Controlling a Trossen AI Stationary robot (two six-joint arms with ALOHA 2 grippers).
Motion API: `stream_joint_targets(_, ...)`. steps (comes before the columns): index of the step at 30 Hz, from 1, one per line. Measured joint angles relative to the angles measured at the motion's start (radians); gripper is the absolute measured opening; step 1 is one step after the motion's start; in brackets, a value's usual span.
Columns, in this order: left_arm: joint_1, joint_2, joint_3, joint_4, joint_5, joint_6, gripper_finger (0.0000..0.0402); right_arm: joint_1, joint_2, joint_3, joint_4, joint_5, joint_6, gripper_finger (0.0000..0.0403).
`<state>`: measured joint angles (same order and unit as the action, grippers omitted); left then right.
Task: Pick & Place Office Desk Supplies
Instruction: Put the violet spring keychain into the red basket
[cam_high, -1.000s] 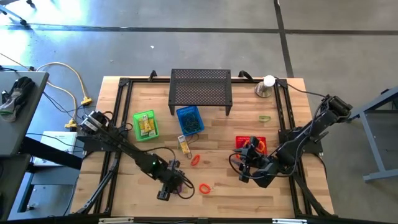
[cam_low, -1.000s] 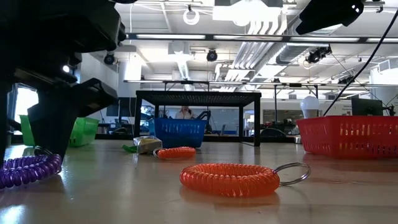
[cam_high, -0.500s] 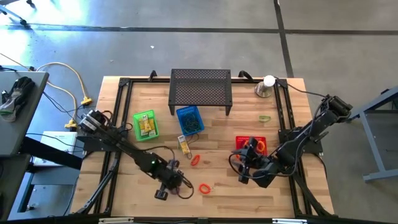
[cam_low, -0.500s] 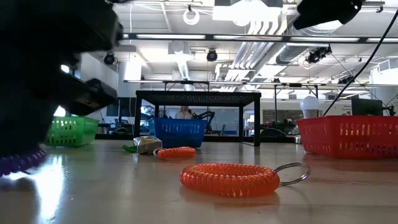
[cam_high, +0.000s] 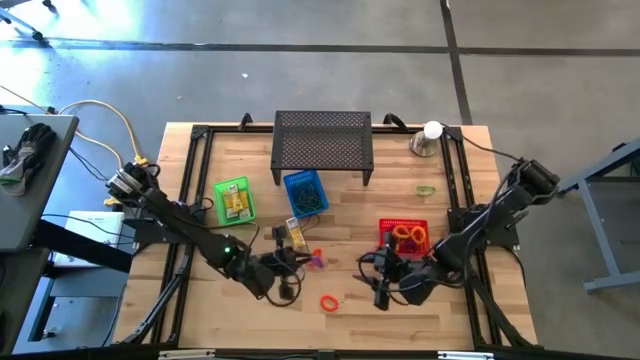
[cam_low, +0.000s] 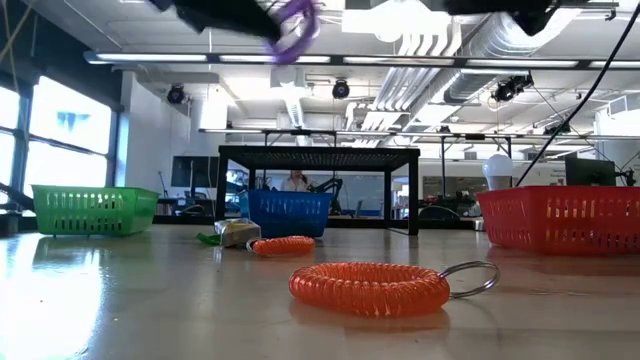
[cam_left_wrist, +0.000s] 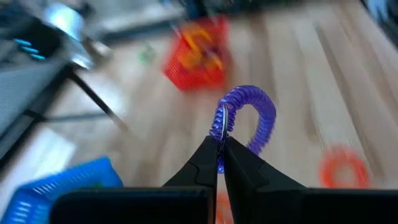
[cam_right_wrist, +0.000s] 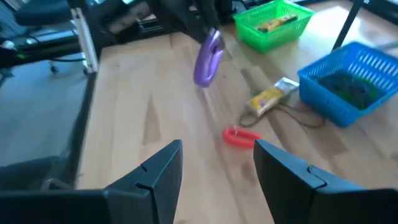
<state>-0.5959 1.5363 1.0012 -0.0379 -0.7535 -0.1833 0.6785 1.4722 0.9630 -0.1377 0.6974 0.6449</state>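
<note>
My left gripper (cam_high: 303, 262) hangs above the table's middle, shut on a purple coiled loop (cam_left_wrist: 258, 115), which also shows high in the low view as the purple loop (cam_low: 293, 22). An orange coil (cam_high: 328, 301) with a metal ring lies flat on the wood near the front. A red coil (cam_right_wrist: 239, 137) and a yellow packet (cam_high: 297, 235) lie under and beside the left gripper. My right gripper (cam_high: 378, 282) stands open to the right of the orange coil, in front of the red basket (cam_high: 405, 235), with nothing between its fingers. My left gripper pinches the purple loop between its two fingertips (cam_left_wrist: 208, 155), at the end that carries the silver ring (cam_left_wrist: 221, 121). The coil arches out beyond the fingertips and is lifted clear of the table.
A blue basket (cam_high: 305, 193) and a green basket (cam_high: 233, 201) sit left of centre. A black perforated stand (cam_high: 323, 142) is at the far edge, a silver cup with a white ball (cam_high: 428, 138) far right, and a green loop (cam_high: 426, 189) near it.
My left gripper has shut on the purple loop at the table's front, risen with it, and swung toward the far edge and the right; the loop is now lifted clear of the wood. My right gripper has shifted a little toward the table's left, still open.
</note>
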Motion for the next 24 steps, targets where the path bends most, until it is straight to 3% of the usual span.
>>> stream_joint_targets(3, 0.013, 0.029, 0.0, 0.133, -0.1, 0.0, 0.0006, -0.031, 0.027, -0.002, 0.084, 0.012, -0.066, 0.0187)
stream_joint_targets(9, 0.032, 0.091, 0.0, 0.332, -0.113, 0.04, 0.0006, -0.095, 0.098, -0.001, 0.181, 0.007, -0.1, 0.0187)
stream_joint_targets(20, 0.067, 0.162, 0.0, 0.396, -0.094, 0.055, 0.0006, -0.167, 0.209, -0.002, 0.4, -0.072, -0.297, 0.0187)
stream_joint_targets(24, 0.07, 0.163, 0.0, 0.399, -0.084, 0.049, 0.0006, -0.177, 0.222, -0.002, 0.415, -0.073, -0.332, 0.0165)
